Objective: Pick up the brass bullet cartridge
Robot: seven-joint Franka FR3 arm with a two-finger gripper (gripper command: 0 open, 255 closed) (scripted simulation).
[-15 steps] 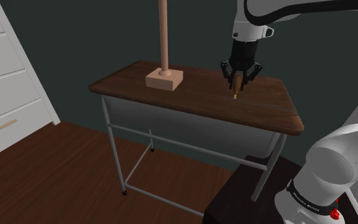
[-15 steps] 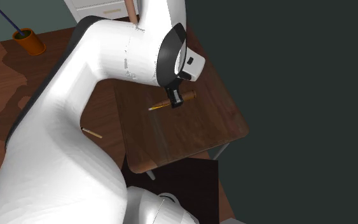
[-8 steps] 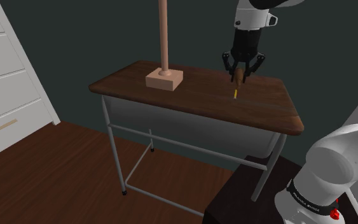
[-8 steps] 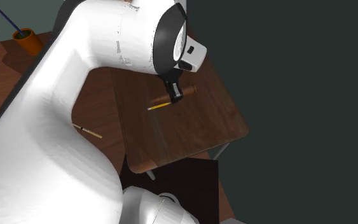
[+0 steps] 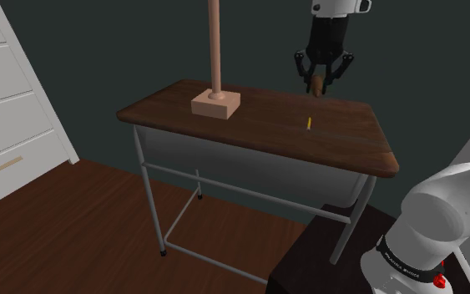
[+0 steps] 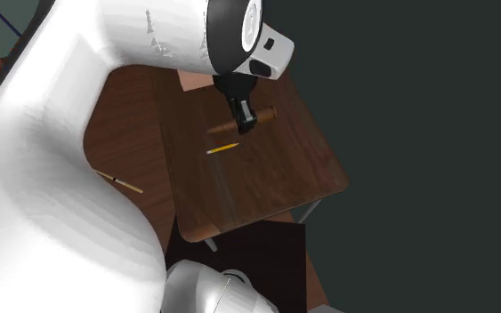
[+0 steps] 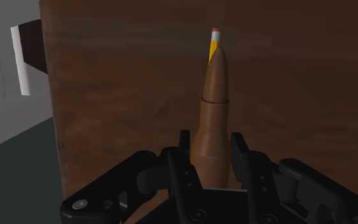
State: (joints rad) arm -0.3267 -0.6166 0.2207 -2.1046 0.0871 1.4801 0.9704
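The bullet cartridge (image 7: 214, 121) is a brown, pointed cylinder. My gripper (image 7: 211, 159) is shut on its base, and both black fingers (image 7: 182, 158) press against its sides. In the shoulder view, the gripper (image 5: 319, 80) holds the cartridge (image 5: 315, 87) well above the far edge of the dark wooden table (image 5: 224, 129), tip pointing toward the camera. From the second exterior view the cartridge (image 6: 265, 116) sticks out sideways from the gripper (image 6: 245, 119), over the tabletop (image 6: 275, 178).
A yellow pencil (image 5: 309, 124) lies on the table below the gripper, seen also as the pencil (image 6: 223, 148) and the pencil (image 7: 213, 39). A wooden block with an upright pole (image 5: 216, 103) stands further left. A white drawer unit (image 5: 7, 100) is at the far left.
The gripper has risen off the tabletop with the cartridge clasped in it. The pencil stays on the table.
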